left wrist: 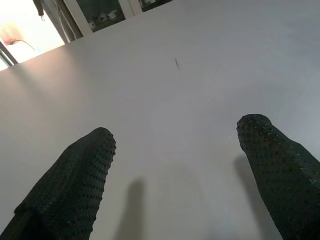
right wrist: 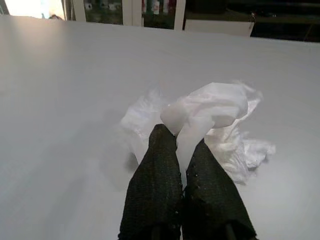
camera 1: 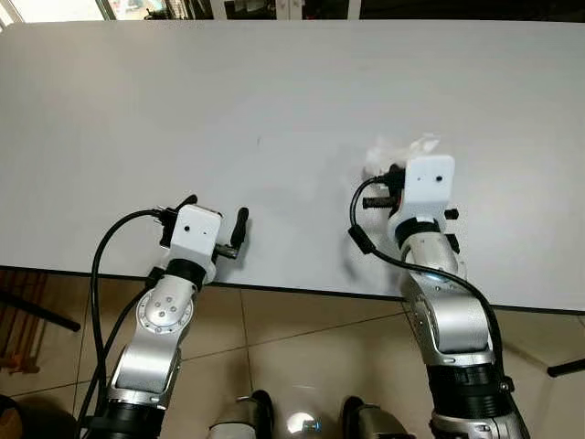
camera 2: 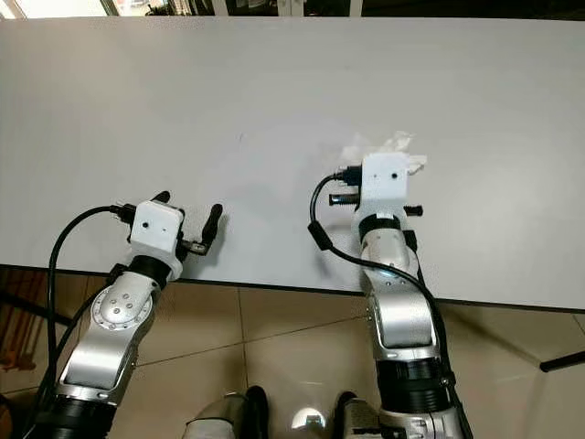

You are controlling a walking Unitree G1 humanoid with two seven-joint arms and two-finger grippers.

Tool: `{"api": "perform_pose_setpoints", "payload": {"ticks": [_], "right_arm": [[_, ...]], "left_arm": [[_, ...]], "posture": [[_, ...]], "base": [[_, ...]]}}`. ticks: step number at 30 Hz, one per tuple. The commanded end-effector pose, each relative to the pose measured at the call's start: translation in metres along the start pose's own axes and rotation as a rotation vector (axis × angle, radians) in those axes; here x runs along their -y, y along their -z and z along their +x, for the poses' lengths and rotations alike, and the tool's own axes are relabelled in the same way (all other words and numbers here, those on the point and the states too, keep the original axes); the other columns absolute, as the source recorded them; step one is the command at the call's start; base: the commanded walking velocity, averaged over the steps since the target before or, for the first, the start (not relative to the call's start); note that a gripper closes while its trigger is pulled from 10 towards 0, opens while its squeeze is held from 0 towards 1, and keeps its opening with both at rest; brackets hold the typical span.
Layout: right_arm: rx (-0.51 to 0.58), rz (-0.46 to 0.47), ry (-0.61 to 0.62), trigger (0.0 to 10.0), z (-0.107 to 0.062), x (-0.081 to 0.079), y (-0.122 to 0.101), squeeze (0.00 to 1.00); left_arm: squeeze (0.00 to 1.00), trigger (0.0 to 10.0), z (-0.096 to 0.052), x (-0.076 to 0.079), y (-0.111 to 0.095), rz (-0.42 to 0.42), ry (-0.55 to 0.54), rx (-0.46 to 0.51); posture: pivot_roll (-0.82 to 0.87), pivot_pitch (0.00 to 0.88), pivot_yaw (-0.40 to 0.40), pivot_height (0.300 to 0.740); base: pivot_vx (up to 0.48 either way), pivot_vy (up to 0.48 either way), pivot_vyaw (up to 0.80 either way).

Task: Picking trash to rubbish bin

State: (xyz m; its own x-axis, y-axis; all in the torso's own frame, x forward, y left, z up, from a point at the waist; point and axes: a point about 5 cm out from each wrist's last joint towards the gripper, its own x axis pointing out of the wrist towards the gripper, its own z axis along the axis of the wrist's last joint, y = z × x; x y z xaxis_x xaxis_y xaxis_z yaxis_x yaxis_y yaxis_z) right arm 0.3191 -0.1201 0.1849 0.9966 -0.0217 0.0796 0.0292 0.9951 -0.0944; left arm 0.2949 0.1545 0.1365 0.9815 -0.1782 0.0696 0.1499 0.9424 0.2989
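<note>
A crumpled white tissue [right wrist: 215,115] lies on the white table [camera 1: 274,110], right of centre. My right gripper [right wrist: 181,140] is shut on the tissue, pinching a fold of it between its black fingers [right wrist: 155,170]. From the head, the tissue [camera 1: 402,151] peeks out just beyond the white right wrist block [camera 1: 428,183]. My left gripper [camera 1: 215,212] rests open near the table's front edge, its two fingers [left wrist: 75,185] spread wide over bare tabletop.
The table's front edge [camera 1: 292,291] runs across just under both wrists, with tiled floor [camera 1: 302,347] below. Cabinets and a bright window [right wrist: 30,7] stand past the far side of the table. A small dark mark [left wrist: 177,62] lies on the tabletop.
</note>
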Motion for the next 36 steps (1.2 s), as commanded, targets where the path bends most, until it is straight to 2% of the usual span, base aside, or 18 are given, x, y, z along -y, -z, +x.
{"api": "perform_pose_setpoints", "payload": {"ticks": [1, 4, 8, 10, 17, 26, 28, 29, 31, 36], "right_arm": [[-0.034, 0.009, 0.002, 0.0, 0.000, 0.001, 0.005, 0.00], [0.037, 0.024, 0.017, 0.0, 0.000, 0.004, -0.006, 0.00], [0.250, -0.046, 0.023, 0.0, -0.001, 0.005, -0.046, 0.00], [0.310, -0.052, 0.027, 0.0, -0.001, 0.006, -0.059, 0.00], [0.430, -0.097, 0.021, 0.0, -0.002, 0.003, -0.086, 0.00], [0.454, -0.100, 0.009, 0.0, -0.002, 0.000, -0.092, 0.00], [0.420, -0.069, 0.002, 0.0, -0.001, 0.000, -0.087, 0.00], [0.350, -0.017, 0.000, 0.0, 0.000, 0.002, -0.075, 0.00], [0.319, 0.001, 0.001, 0.0, -0.001, 0.004, -0.068, 0.00], [0.300, -0.022, -0.002, 0.0, -0.008, 0.007, -0.058, 0.00]], "left_arm": [[0.00, 10.0, 0.000, -0.001, 0.003, 0.006, -0.001, -0.011], [0.00, 10.0, 0.000, -0.001, 0.002, 0.006, -0.006, -0.008], [0.00, 10.0, 0.000, -0.001, 0.003, 0.007, -0.010, -0.008], [0.00, 10.0, 0.000, -0.001, 0.003, 0.006, -0.009, -0.007], [0.00, 10.0, 0.004, 0.001, 0.002, 0.005, -0.009, 0.001], [0.00, 10.0, 0.006, 0.001, 0.002, 0.004, -0.014, 0.008], [0.00, 10.0, 0.006, 0.002, 0.003, 0.002, -0.014, 0.008], [0.00, 10.0, 0.006, 0.003, 0.003, -0.003, -0.012, 0.007], [0.00, 10.0, 0.006, 0.004, 0.004, -0.010, -0.013, 0.007], [0.00, 10.0, 0.007, 0.005, 0.003, -0.039, -0.025, 0.004]], "posture": [[0.06, 0.216, 0.076, 0.740], [0.07, 0.213, 0.073, 0.740], [0.06, 0.210, 0.074, 0.740], [0.06, 0.205, 0.074, 0.740], [0.06, 0.191, 0.071, 0.740], [0.06, 0.173, 0.066, 0.740], [0.06, 0.169, 0.063, 0.740], [0.05, 0.163, 0.061, 0.740], [0.05, 0.163, 0.061, 0.740], [0.05, 0.154, 0.052, 0.740]], "base": [[0.000, 0.000, 0.00], [0.000, 0.000, 0.00], [0.000, 0.000, 0.00], [0.000, 0.000, 0.00], [0.000, 0.000, 0.00], [0.000, 0.000, 0.00], [0.000, 0.000, 0.00], [0.000, 0.000, 0.00], [0.000, 0.000, 0.00], [0.000, 0.000, 0.00]]}}
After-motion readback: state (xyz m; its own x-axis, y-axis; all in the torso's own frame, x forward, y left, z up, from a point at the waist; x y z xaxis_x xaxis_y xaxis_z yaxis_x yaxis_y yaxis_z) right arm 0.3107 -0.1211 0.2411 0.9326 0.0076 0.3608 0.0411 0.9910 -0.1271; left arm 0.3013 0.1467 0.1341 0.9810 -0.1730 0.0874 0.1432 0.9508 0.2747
